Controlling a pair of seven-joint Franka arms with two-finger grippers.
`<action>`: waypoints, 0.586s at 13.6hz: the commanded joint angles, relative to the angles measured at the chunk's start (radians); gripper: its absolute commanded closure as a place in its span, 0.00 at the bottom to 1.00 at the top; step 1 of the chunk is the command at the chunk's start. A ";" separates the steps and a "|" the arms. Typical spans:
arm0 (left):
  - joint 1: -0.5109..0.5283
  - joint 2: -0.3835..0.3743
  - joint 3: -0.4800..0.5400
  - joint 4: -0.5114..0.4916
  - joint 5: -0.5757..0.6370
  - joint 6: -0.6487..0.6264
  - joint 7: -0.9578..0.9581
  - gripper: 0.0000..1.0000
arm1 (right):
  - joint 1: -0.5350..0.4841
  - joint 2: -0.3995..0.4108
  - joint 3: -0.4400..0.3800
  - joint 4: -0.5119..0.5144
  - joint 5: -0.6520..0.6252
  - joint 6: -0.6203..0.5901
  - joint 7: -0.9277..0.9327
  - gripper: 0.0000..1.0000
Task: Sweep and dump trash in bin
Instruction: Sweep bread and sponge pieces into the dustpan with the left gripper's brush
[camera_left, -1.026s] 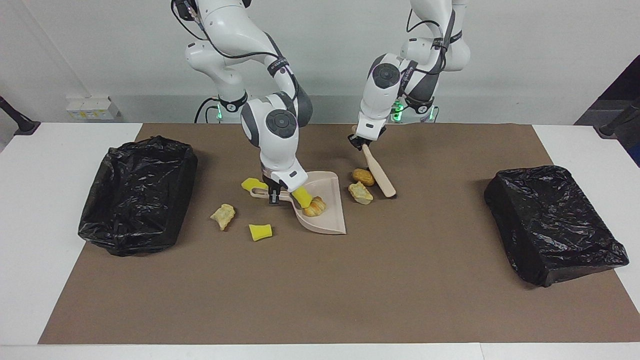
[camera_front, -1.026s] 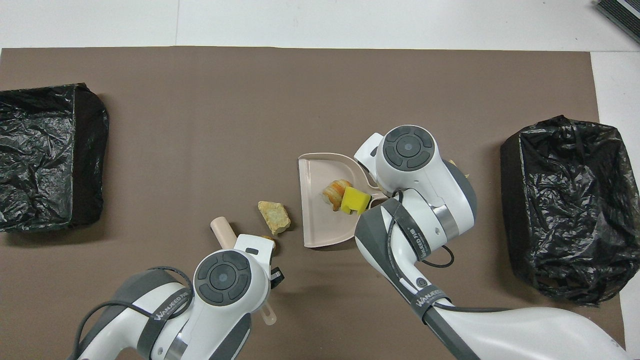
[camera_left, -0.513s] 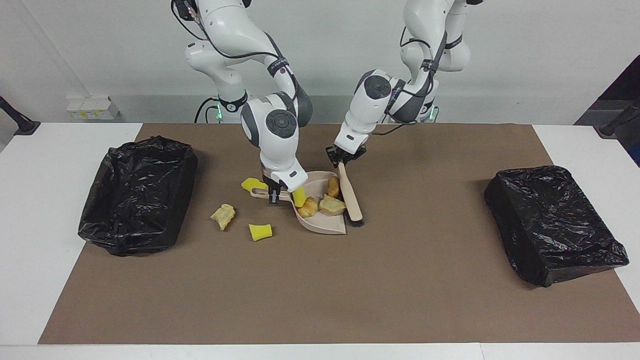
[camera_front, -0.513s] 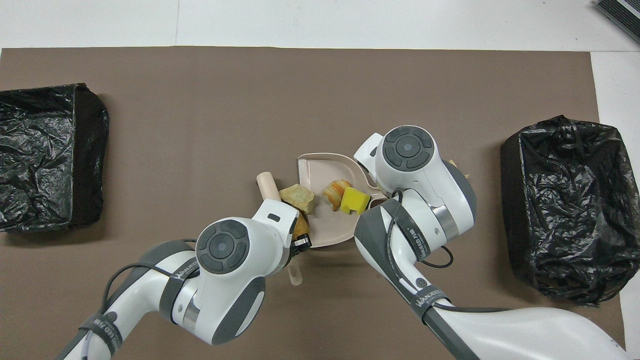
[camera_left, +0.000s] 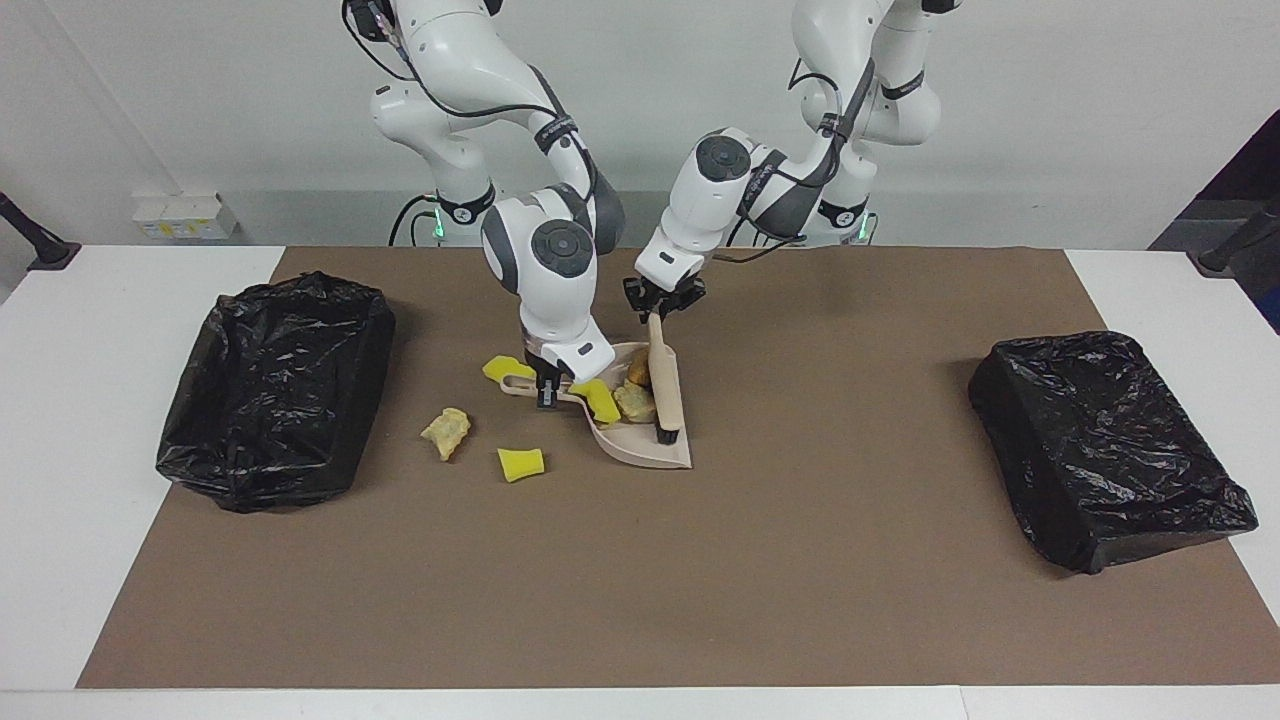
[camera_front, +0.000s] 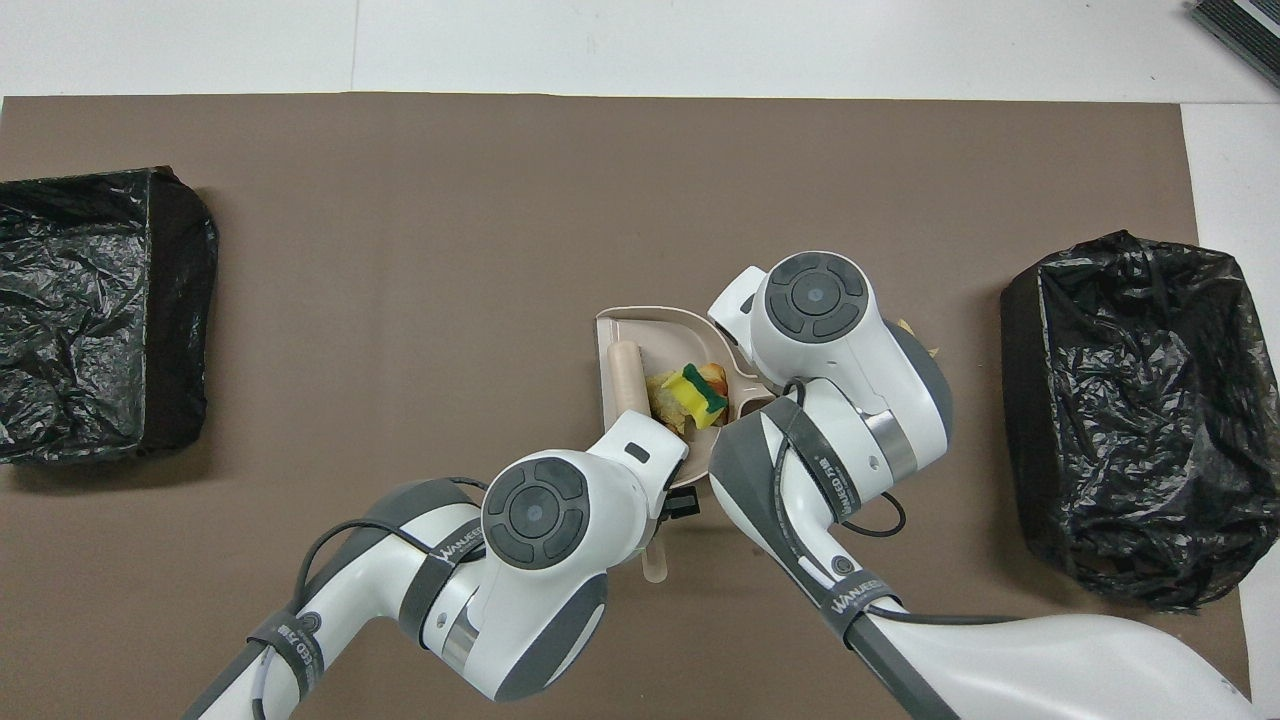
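Observation:
My right gripper (camera_left: 545, 388) is shut on the handle of a beige dustpan (camera_left: 652, 452) that lies flat on the brown mat. My left gripper (camera_left: 660, 308) is shut on the handle of a tan brush (camera_left: 665, 385), whose black bristles rest inside the pan. A yellow sponge chunk (camera_left: 603, 403) and tan pastry bits (camera_left: 634, 400) are bunched in the pan (camera_front: 640, 328) beside the brush (camera_front: 625, 375). Loose trash lies toward the right arm's end: a yellow chunk (camera_left: 497, 368) by the pan handle, a pastry bit (camera_left: 446, 431) and another yellow chunk (camera_left: 521, 463).
Two bins lined with black bags stand at the ends of the mat, one (camera_left: 275, 385) toward the right arm's end and one (camera_left: 1105, 445) toward the left arm's end. The brown mat (camera_left: 700, 580) stretches on from the pan, away from the robots.
My left gripper has swept the brush toward the right arm's end, pushing two pastry bits off the mat into the dustpan. The right arm and pan have stayed put.

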 joint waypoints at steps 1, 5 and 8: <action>0.053 -0.013 0.006 0.012 0.059 -0.072 0.007 1.00 | -0.007 -0.021 0.008 -0.021 0.017 0.020 0.029 1.00; 0.141 -0.016 0.004 0.056 0.159 -0.164 0.011 1.00 | -0.007 -0.022 0.008 -0.015 0.020 0.006 0.063 1.00; 0.192 -0.037 0.006 0.057 0.166 -0.187 0.018 1.00 | -0.010 -0.042 0.010 -0.009 0.040 0.000 0.077 1.00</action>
